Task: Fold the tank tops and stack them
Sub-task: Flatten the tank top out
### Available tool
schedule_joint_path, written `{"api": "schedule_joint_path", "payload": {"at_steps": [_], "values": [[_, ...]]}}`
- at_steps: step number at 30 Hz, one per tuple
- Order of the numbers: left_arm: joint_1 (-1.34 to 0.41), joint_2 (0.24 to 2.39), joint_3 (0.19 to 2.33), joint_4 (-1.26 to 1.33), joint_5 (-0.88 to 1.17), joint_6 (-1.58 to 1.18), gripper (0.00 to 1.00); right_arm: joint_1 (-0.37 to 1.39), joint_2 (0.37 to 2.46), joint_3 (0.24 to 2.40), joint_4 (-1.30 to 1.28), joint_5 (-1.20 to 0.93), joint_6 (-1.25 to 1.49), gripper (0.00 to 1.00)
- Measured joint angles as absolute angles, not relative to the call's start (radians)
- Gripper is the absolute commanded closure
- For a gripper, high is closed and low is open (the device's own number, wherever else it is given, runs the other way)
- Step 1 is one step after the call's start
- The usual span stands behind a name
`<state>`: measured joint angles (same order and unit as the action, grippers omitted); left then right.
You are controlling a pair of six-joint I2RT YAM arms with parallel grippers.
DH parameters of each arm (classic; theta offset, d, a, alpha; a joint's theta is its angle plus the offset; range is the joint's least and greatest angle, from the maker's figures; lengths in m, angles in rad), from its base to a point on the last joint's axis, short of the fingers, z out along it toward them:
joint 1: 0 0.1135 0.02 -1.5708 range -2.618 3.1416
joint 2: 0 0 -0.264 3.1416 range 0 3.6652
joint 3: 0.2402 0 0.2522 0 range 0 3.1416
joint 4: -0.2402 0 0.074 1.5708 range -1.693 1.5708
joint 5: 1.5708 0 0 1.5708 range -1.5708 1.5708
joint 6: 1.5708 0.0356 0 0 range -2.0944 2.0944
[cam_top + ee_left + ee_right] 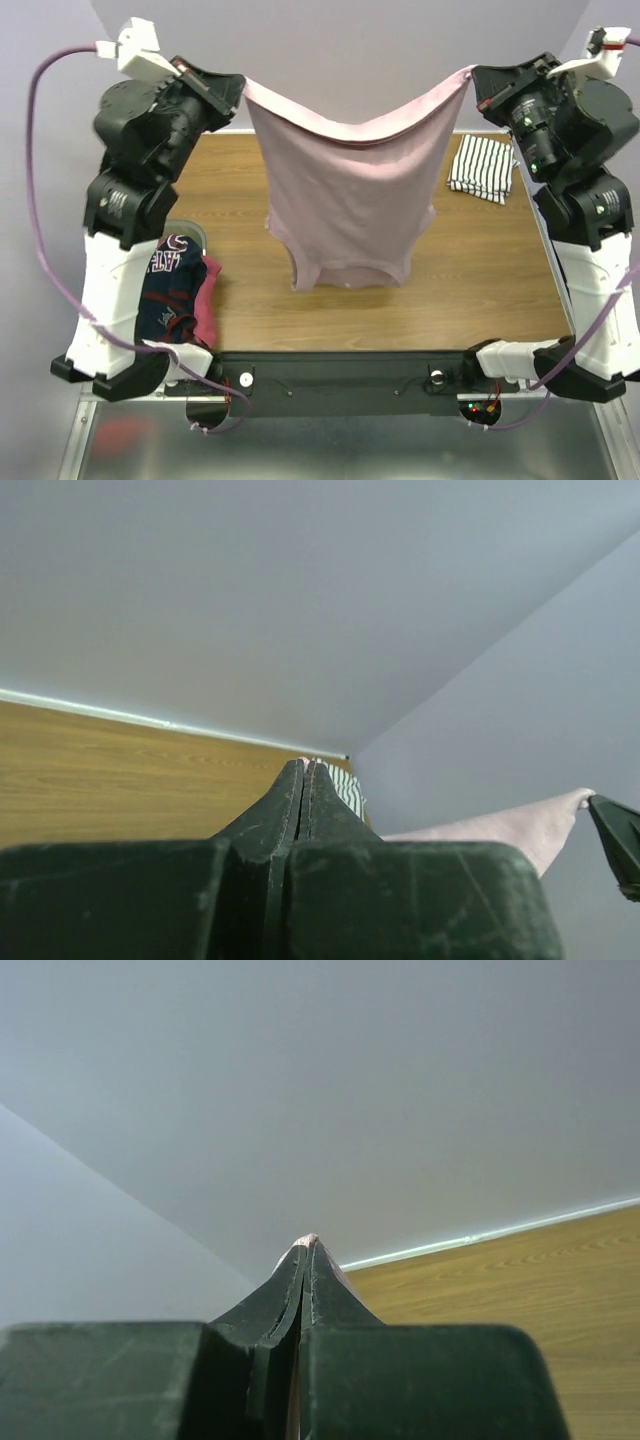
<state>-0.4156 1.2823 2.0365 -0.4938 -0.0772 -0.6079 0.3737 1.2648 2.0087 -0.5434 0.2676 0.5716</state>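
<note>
- Above the tabletop (490, 280) we hold the pink tank top (345, 200) spread in the air between both arms. It hangs upside down: the hem sags in a shallow curve along the top, and the straps dangle low over the middle of the wood.
- On the left arm (150, 130), the jaws are clenched on one hem corner. The left wrist view shows them pressed tight together with only a sliver of pink at the tip.
- On the right arm (570, 120), the jaws are likewise clamped on the opposite corner, and pink cloth (308, 1241) peeks out between them.
- Both arms are raised high and reach toward the far side. Their wrists are turned inward to face each other across the garment, and both wrist cameras look toward the back wall.
- We judge this to be the start of the fold for this top: it is lifted and spread, but not yet laid flat.
- We think the next move calls for lowering both corners together and evenly, so the straps touch down first and the body drapes out smooth, without bunching or twisting.
- The striped tank top (483, 167) lies folded at the far right of the tabletop, so we take that as the stack's place.
- A navy top (165, 285) and a dark red top (208, 305) wait in the tub (193, 232) at the near left, partly hidden behind the left arm.
</note>
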Motion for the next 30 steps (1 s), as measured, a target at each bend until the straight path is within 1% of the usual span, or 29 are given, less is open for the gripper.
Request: {"api": "schedule_joint_path", "payload": {"at_steps": [5, 10, 13, 16, 18, 21, 23, 25, 26, 30], "values": [[-0.376, 1.385, 1.991, -0.452, -0.022, -0.622, 1.00, 0.374, 1.353, 2.008, -0.535, 0.305, 0.540, 1.00], [-0.327, 1.553, 2.008, -0.384, 0.058, -0.629, 1.00, 0.360, 1.536, 2.011, -0.499, 0.321, 0.505, 0.99], [-0.295, 1.726, 2.148, -0.383, 0.122, -0.629, 1.00, 0.320, 1.695, 2.098, -0.493, 0.291, 0.499, 1.00], [-0.258, 1.927, 2.367, -0.353, 0.198, -0.639, 1.00, 0.262, 1.866, 2.260, -0.500, 0.234, 0.510, 0.99], [-0.234, 2.004, 2.461, -0.331, 0.247, -0.656, 1.00, 0.226, 1.960, 2.375, -0.494, 0.199, 0.523, 1.00], [-0.183, 2.030, 2.482, -0.281, 0.323, -0.699, 1.00, 0.197, 2.001, 2.443, -0.486, 0.169, 0.536, 1.00], [-0.152, 2.003, 2.442, -0.239, 0.353, -0.710, 1.00, 0.187, 1.981, 2.434, -0.471, 0.163, 0.541, 1.00], [-0.130, 1.942, 2.354, -0.206, 0.371, -0.715, 1.00, 0.186, 1.914, 2.346, -0.442, 0.163, 0.545, 1.00], [-0.120, 1.900, 2.297, -0.195, 0.379, -0.715, 1.00, 0.186, 1.856, 2.263, -0.418, 0.163, 0.548, 1.00], [-0.125, 1.672, 1.934, -0.125, 0.401, -0.717, 1.00, 0.187, 1.641, 1.930, -0.362, 0.159, 0.576, 1.00]]}}
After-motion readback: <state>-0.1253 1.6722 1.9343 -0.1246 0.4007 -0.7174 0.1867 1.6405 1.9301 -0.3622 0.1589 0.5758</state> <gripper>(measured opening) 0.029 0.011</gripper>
